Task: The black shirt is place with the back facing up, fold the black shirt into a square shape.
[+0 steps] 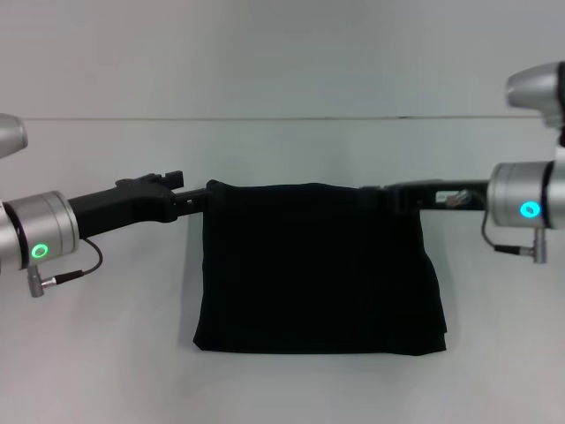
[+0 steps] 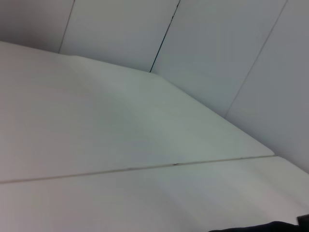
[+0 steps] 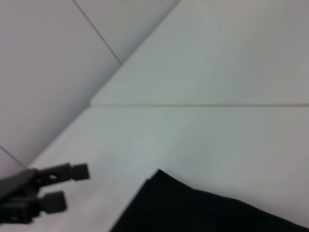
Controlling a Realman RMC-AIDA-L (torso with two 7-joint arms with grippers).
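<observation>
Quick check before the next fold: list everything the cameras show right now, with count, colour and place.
black shirt: one, solid black, folded into a rough rectangle at the middle of the table, far edge level with both pincers.
table: one, white, a thin seam running across its far part.
wall panels: several, pale grey, behind the table.
left pincer: one, black, at the shirt's far left corner.
right pincer: one, black, at the shirt's far right corner.
arm wrists: two, silver, the left with a green ring light and the right with a blue one, at the left and right edges of the head view.
</observation>
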